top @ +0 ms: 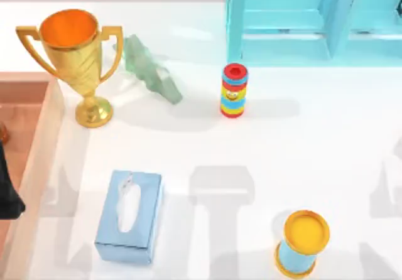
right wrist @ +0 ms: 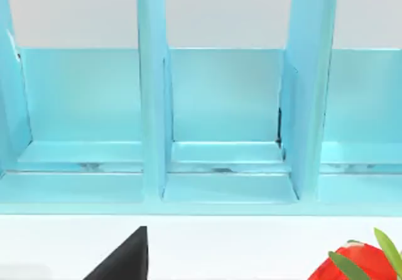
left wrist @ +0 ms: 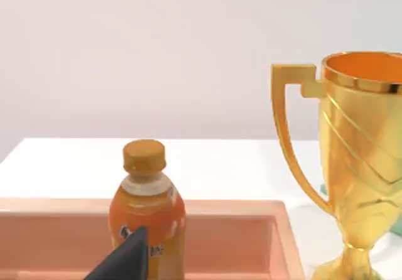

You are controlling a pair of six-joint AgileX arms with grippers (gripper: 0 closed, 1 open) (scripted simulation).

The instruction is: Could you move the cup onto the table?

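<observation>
From the top view we look down at a slant on the table (top: 301, 142), taking in most of its width from the wooden tray (top: 34, 148) at 9 o'clock to the turquoise shelf unit (top: 314, 22) at 1 o'clock. Our left wrist camera sits low and close, facing level across the tray (left wrist: 207, 226) toward the far wall. It shares the gold trophy (left wrist: 361, 161) with the top view, where the trophy (top: 74, 60) stands at 10 o'clock. Our right wrist camera also sits low, facing the shelf unit (right wrist: 220, 117) head-on at close range; that unit is its overlap with the top view.
</observation>
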